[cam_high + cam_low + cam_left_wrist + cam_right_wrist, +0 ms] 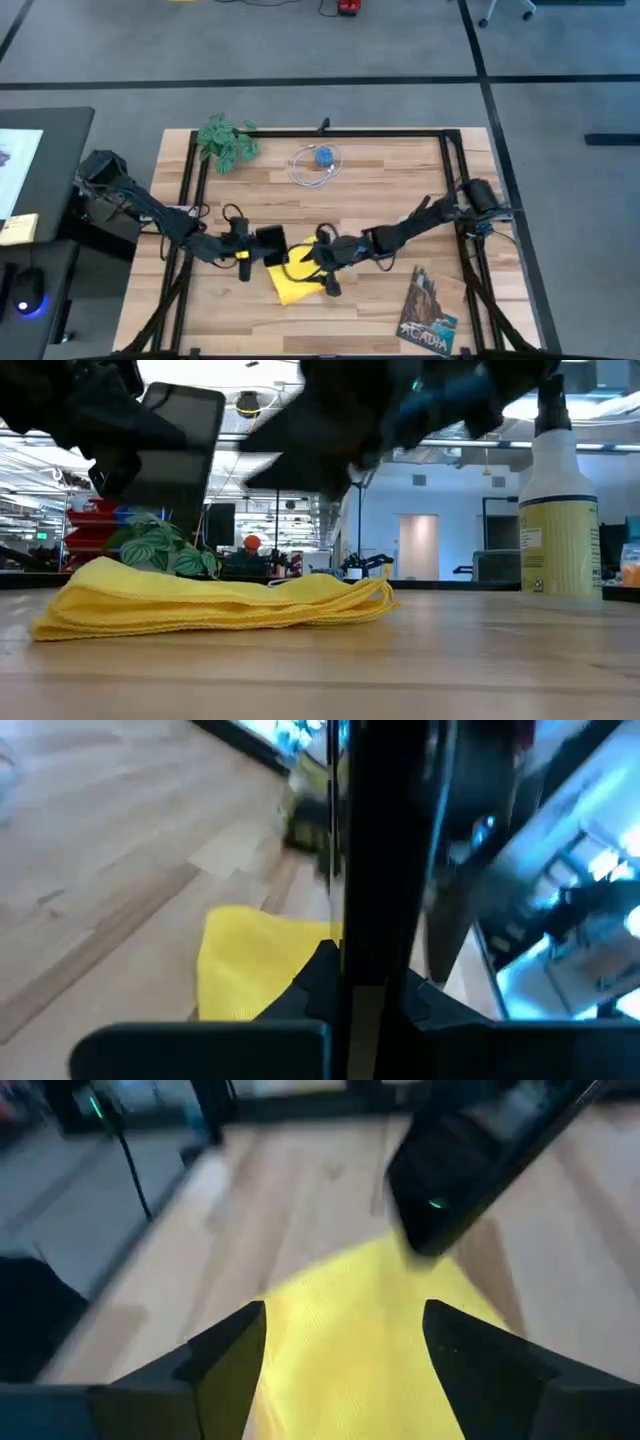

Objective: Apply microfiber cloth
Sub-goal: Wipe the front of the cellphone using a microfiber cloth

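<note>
The booklet (pixel 428 313) at the counter's (pixel 380 180) right front corner reads "ACADIA". The microfiber cloth (pixel 293 280), bright yellow, plain and folded in soft layers, lies near the front middle. The left gripper (pixel 262 247) is clamped on a black smartphone (pixel 178 450) held above it. The right gripper (pixel 345 1340) hovers over the cloth, fingers spread, empty.
</note>
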{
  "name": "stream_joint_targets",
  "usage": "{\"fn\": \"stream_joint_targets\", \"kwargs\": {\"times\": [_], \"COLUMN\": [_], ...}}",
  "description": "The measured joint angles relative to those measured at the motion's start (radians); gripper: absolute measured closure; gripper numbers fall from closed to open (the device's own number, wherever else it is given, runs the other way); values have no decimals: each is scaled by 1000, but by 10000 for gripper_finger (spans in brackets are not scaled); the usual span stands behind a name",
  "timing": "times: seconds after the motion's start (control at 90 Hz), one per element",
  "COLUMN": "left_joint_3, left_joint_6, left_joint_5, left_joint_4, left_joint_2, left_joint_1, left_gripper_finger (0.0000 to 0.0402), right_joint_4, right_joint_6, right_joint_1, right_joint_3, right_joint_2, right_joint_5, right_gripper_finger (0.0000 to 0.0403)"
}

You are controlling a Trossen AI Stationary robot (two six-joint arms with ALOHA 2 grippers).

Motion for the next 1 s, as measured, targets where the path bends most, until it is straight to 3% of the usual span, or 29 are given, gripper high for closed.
{"fn": "stream_joint_targets", "kwargs": {"times": [0.211,0.333,0.433,0.544,0.589,1.0], "left_joint_3": [-44,-46,-46,-45,-45,-45], "left_joint_6": [-54,-61,-54,-51,-50,-64], "left_joint_5": [-31,-31,-31,-34,-36,-40], "left_joint_4": [-8,-25,-27,-28,-31,12], "left_joint_2": [-42,-41,-41,-41,-39,87], "left_joint_1": [0,0,0,1,1,2], "left_gripper_finger": [391,390,389,388,388,387], "right_joint_4": [-110,-191,-226,-307,-328,-648], "right_joint_6": [-19,-15,8,59,75,228], "right_joint_1": [-19,-23,-17,-4,8,137], "right_joint_3": [168,230,244,246,246,235], "right_joint_2": [173,233,251,241,237,96], "right_joint_5": [-13,-17,-15,-12,-7,176], "right_gripper_finger": [145,175,241,359,384,401]}}
